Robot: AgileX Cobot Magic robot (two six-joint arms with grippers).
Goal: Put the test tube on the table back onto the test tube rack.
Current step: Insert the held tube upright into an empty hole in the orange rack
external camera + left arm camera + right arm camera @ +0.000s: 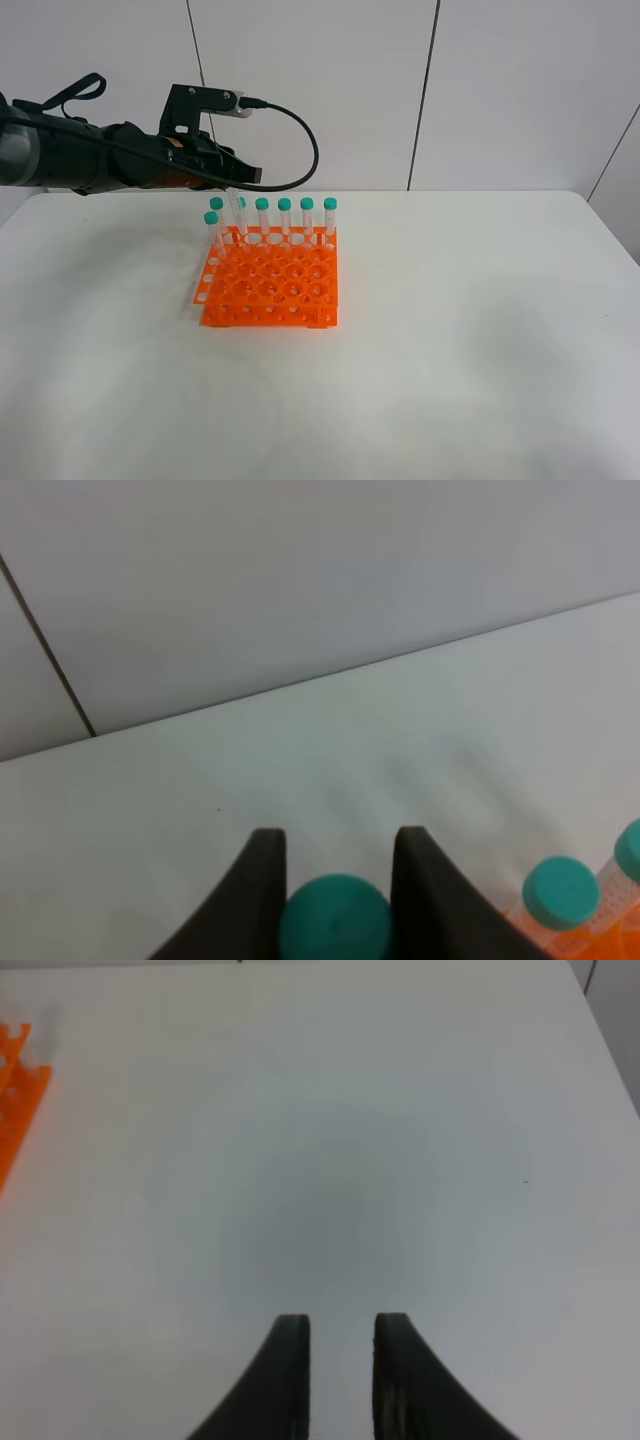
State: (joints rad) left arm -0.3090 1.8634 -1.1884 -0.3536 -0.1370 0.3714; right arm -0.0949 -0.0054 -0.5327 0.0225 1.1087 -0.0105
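One slim clear teal-capped tube [236, 208], pinched tilted by the left gripper [340, 842] over the far-left corner of the orange plastic rack [270, 285]; that lean might jam it on a hole rim. Right gripper [340, 1325]: pressed together, empty.

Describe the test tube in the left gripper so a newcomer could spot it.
Find the orange test tube rack on the white table, then its far row of teal-capped tubes. Near that row's left end, the test tube hangs slightly tilted from the left gripper, its cap pinched between the black fingers; its neighbours stand free.
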